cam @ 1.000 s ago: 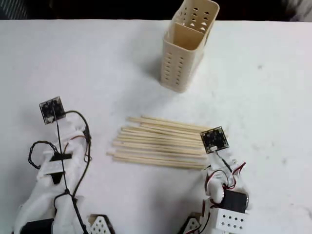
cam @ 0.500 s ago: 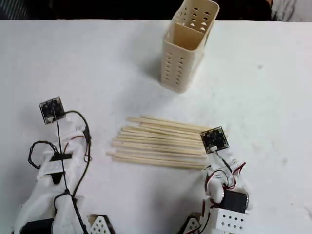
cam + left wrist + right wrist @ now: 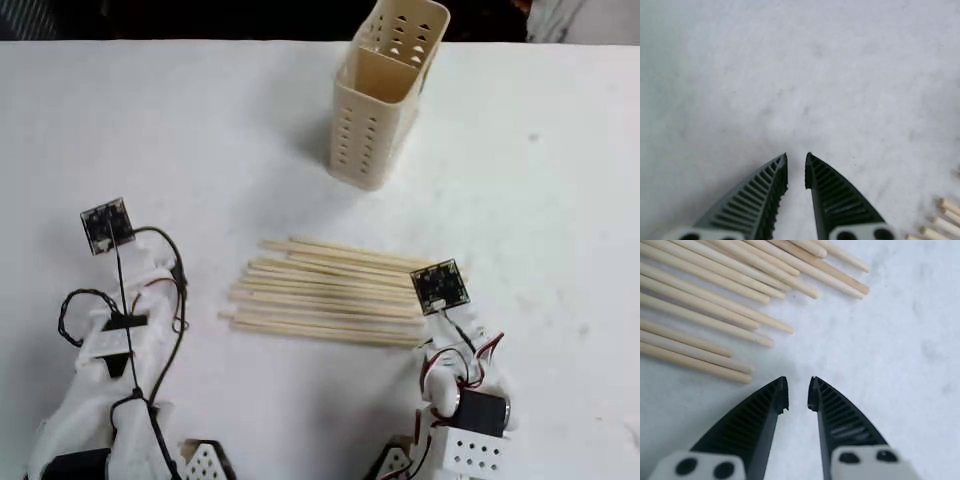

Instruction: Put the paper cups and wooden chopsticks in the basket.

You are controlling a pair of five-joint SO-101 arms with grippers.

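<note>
High view: cream basket (image 3: 385,100) stands upright near the far edge of the desk (image 3: 150,120), approx mid-width, a bit toward the right edge. Wooden chopsticks (image 3: 330,295) lie flat in one loose pile nearer the front edge, roughly parallel to it, btw the two arms & well apart from the basket. Nothing pokes out of the basket top, so I judge no sticks are in yet.

Right wrist view: right claw (image 3: 798,382) hangs just off the stick ends, over bare desk. Its jaws stand a narrow gap apart, nothing pinched, not touching any stick.

Left wrist view: left claw (image 3: 796,157) is the same story. There's a slim gap btw the jaws, it holds nothing, and it hangs over bare desk w/ a few stick ends near.

Progress: basically zero. No grasp made, nothing lifted, nothing in the basket. The whole pile is left to move, prob. a few sticks per grab since they lie flat & packed side by side. Right arm sits at the pile's end, so it looks the likelier one to start. The basket is a fair reach off toward the far edge.
</note>
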